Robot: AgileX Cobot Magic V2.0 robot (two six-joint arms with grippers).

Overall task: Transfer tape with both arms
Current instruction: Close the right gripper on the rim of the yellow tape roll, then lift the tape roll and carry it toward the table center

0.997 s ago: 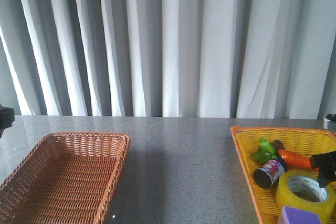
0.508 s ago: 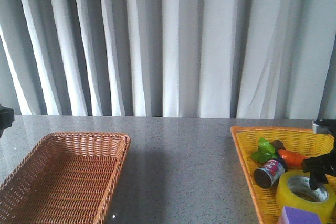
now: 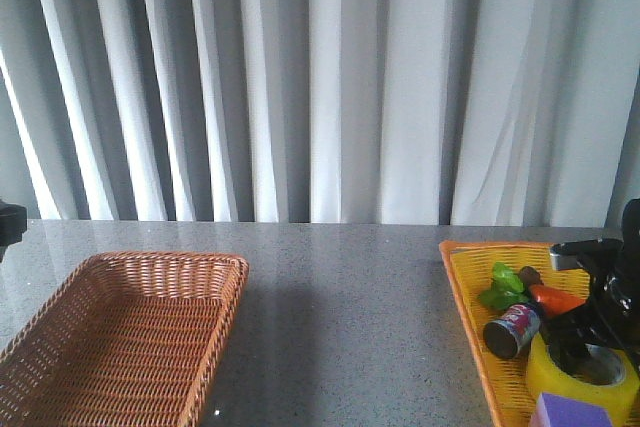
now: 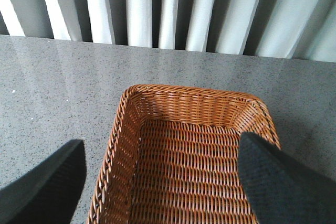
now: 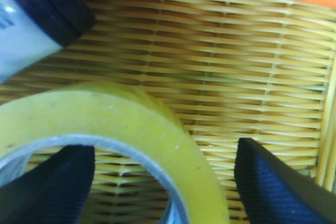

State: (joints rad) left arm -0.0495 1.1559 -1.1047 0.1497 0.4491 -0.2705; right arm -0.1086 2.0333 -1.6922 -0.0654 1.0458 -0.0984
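Note:
The tape [image 3: 562,379], a yellow roll with a white core, lies flat in the yellow basket [image 3: 466,292] at the right. My right gripper [image 3: 583,347] is down on it, open. In the right wrist view the gripper [image 5: 168,179] straddles the roll's wall [image 5: 157,129]: one finger is inside the core, the other finger [image 5: 273,182] is outside the roll. My left gripper [image 4: 163,177] is open and empty above the brown wicker basket [image 4: 199,95]; only a bit of that arm [image 3: 8,222] shows at the front view's left edge.
In the yellow basket there are also a dark can [image 3: 512,330], an orange carrot [image 3: 560,299] with green leaves [image 3: 503,287], and a purple block [image 3: 568,413] in front of the tape. The brown basket [image 3: 120,337] stands at the left on the grey table [image 3: 340,327].
My right gripper has come in from the right and lowered onto the tape, one finger now inside its core. The left arm has not moved.

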